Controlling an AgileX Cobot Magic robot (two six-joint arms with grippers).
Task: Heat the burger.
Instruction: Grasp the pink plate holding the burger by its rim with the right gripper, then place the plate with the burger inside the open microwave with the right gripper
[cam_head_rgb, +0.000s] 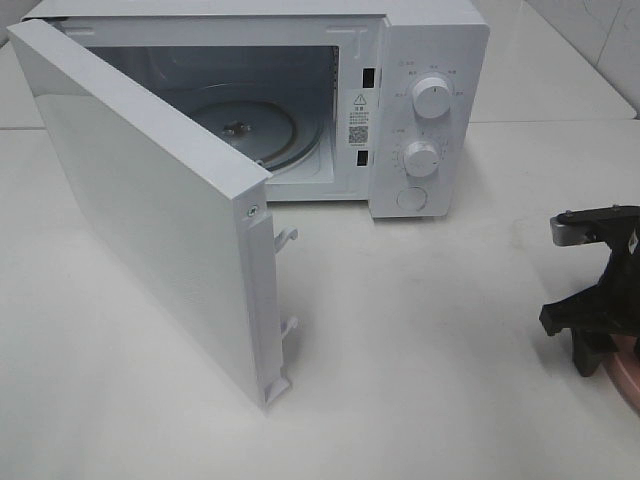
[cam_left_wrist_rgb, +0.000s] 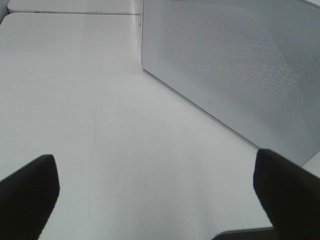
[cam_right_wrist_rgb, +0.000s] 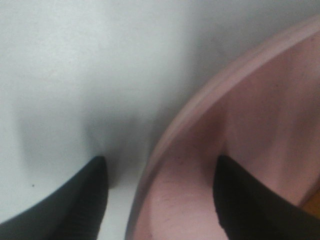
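Only a bit of the burger is in view, at the lower right edge of the right wrist view. The pink plate (cam_right_wrist_rgb: 240, 150) fills one side of the right wrist view, and only a sliver of it (cam_head_rgb: 628, 378) shows at the right edge of the high view. My right gripper (cam_right_wrist_rgb: 160, 200) is low over the plate's rim. One finger (cam_right_wrist_rgb: 85, 200) is outside over the table and the other finger (cam_right_wrist_rgb: 250, 200) is inside over the plate, with gaps on both sides of the rim. From above, the right gripper (cam_head_rgb: 600, 345) points down at the plate. My left gripper (cam_left_wrist_rgb: 157, 200) is open over bare table, holding nothing.
The white microwave (cam_head_rgb: 430, 100) stands at the back with its door (cam_head_rgb: 150, 200) swung wide toward the front left. The glass turntable (cam_head_rgb: 270, 125) inside carries nothing. A dotted white microwave panel (cam_left_wrist_rgb: 235, 65) stands ahead of the left gripper.
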